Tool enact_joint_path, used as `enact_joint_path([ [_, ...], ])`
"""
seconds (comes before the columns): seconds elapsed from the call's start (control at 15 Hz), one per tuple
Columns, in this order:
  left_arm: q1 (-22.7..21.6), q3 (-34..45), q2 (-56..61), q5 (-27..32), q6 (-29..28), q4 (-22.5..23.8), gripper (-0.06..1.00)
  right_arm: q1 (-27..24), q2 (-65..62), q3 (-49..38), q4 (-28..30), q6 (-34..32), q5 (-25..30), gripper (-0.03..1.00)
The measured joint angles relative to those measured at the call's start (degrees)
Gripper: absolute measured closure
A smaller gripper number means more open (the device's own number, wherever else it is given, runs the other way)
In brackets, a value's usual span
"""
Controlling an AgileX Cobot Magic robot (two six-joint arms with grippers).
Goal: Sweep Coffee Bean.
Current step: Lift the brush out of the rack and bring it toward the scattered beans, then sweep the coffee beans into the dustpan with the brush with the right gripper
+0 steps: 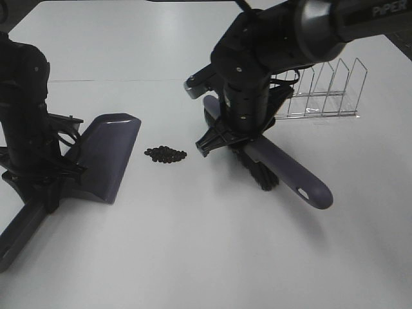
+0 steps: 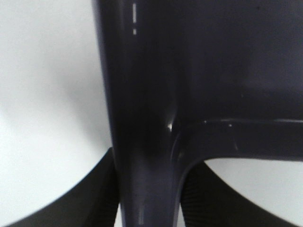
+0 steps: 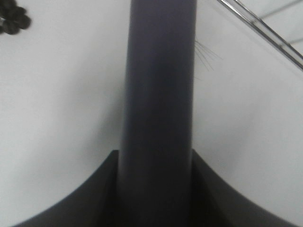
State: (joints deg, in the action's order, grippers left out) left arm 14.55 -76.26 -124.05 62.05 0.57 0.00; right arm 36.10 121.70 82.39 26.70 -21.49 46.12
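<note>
The coffee beans (image 1: 165,154) lie in a small dark cluster on the white table, between the dustpan and the brush. The dark grey dustpan (image 1: 106,154) rests on the table left of the beans, its open lip facing them. My left gripper (image 1: 50,187) is shut on the dustpan's handle (image 2: 147,142), which fills the left wrist view. My right gripper (image 1: 239,143) is shut on the long grey brush handle (image 3: 158,94), just right of the beans. The black bristles (image 1: 261,175) point down at the table. A few beans (image 3: 12,19) show at a corner of the right wrist view.
A clear wire rack (image 1: 322,90) stands at the back right, behind the right arm; its wire edge (image 3: 265,28) also shows in the right wrist view. The brush handle's end (image 1: 312,192), with a hanging hole, points toward the front right.
</note>
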Motion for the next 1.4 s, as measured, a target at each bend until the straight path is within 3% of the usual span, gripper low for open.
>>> enact_joint_path([
  [0.2,0.00,-3.90,-2.58,4.07,1.09,-0.80,0.60,1.66,5.50,9.40,-8.31,9.17,2.58,0.66],
  [0.27,0.00,-4.13,-2.64,4.41,1.15,-1.15,0.60,1.66,7.05,12.78,-12.89,11.97,2.92,0.66],
  [0.33,0.00,-4.30,-3.09,4.58,1.60,-2.18,0.60,1.66,10.08,18.05,-21.14,15.64,3.55,0.66],
  [0.67,0.00,-4.98,-4.35,6.42,1.66,-3.84,0.60,1.66,15.64,25.78,-40.11,20.45,2.12,0.66],
  [1.07,-0.06,-4.98,-4.47,6.59,1.09,-6.93,0.60,1.60,16.44,29.85,-48.82,21.03,-0.63,0.66],
  [1.4,-0.06,-4.98,-4.41,6.70,1.32,-8.25,0.60,0.17,16.39,37.53,-50.36,23.55,6.93,0.66],
])
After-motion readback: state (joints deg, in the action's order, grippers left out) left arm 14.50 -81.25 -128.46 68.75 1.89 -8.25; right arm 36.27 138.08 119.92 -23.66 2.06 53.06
